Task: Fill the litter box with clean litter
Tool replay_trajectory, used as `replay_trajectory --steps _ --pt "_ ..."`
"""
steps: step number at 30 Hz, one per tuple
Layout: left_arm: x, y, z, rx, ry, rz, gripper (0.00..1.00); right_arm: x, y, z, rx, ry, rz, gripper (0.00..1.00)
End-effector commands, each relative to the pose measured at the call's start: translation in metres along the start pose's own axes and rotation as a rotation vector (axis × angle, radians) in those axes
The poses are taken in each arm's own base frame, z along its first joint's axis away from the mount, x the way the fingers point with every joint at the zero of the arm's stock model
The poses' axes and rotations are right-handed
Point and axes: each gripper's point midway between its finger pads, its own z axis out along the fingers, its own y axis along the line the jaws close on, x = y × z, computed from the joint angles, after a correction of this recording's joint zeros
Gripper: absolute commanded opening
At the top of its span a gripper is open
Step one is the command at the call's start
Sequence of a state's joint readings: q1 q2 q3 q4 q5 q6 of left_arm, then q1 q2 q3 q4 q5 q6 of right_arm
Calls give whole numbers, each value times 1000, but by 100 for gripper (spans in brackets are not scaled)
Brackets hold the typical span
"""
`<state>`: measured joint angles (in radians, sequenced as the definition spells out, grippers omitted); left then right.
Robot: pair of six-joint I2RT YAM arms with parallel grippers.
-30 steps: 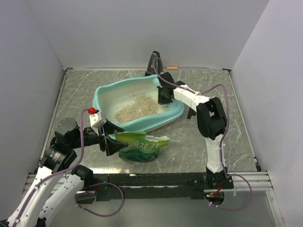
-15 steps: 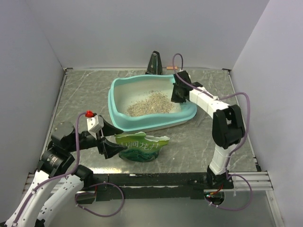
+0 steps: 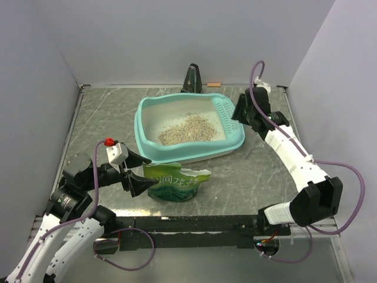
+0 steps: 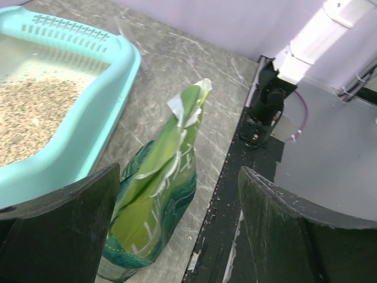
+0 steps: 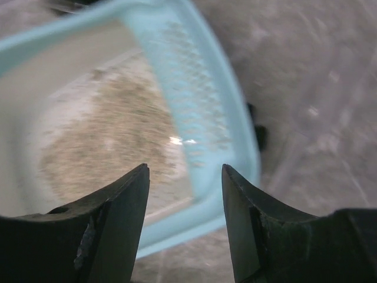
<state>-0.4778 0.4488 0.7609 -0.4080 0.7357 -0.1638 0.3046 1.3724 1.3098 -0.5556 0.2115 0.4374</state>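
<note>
on the desk (image 3: 100, 118) the litter box (image 3: 188, 155) lies flat so the clean litter (image 3: 185, 128) heaps inside it, the green bag (image 3: 175, 183) stands just before it beside the wide-open, empty left gripper (image 3: 141, 174), the right gripper (image 5: 185, 177) hangs parted and empty over its sieve end, that view blurred, the bag's contents hidden.

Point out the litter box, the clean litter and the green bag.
litter box (image 3: 200, 154): top external view, near outer wall.
clean litter (image 3: 187, 128): top external view, middle of the heap.
green bag (image 3: 175, 184): top external view, printed front face.
</note>
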Motion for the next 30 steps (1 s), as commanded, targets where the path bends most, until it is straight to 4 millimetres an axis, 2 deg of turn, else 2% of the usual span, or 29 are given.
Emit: replay_trajectory --steps 1,2,4,5,11,16,19,23,30 --pt "-9 7 0 -49 -34 10 86 56 -86 13 292 134 49 60" --pt "-9 8 0 -54 -33 5 88 69 -99 13 328 151 67 60" --pt "-10 7 0 -47 -42 8 88 75 -110 16 349 136 94 61" --pt "-10 6 0 -46 -43 4 89 86 -121 18 369 153 117 61" --pt "-17 2 -7 -62 -72 21 96 117 -137 40 413 246 137 65" --pt "-28 -12 -19 -47 -114 45 99 121 -142 57 440 259 143 66" --pt "-36 -11 -24 -81 -130 47 99 126 -141 71 421 282 176 66" --pt "-37 4 -26 -178 -107 7 99 131 -146 87 430 309 192 66" --pt "-41 13 -31 -243 -109 6 99 125 -149 101 421 340 219 67"
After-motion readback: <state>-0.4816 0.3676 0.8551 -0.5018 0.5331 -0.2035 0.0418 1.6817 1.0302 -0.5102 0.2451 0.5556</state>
